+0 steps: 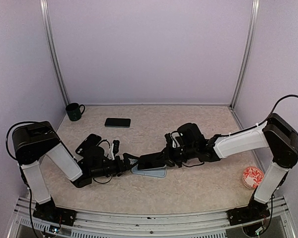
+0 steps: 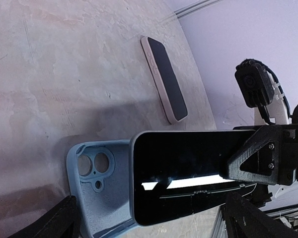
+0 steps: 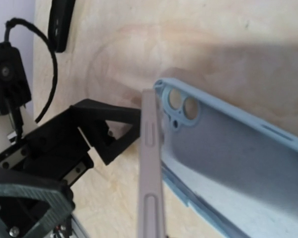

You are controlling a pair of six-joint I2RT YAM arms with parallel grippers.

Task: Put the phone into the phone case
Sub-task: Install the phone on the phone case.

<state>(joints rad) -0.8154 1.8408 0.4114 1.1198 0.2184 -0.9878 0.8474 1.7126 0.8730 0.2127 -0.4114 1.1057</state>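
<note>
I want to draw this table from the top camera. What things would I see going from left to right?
Dark green mug → black phone lying alone near the back → pale blue phone case in the middle → round red-and-white patterned dish.

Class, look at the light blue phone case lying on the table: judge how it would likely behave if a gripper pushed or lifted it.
The phone case looks like a thin, hollow shell with camera cutouts, so it is probably light and would likely slide across the smooth table when pushed. Its thin walls suggest some flex if squeezed. It lies flat and open, so tipping or rolling seems unlikely.
</note>
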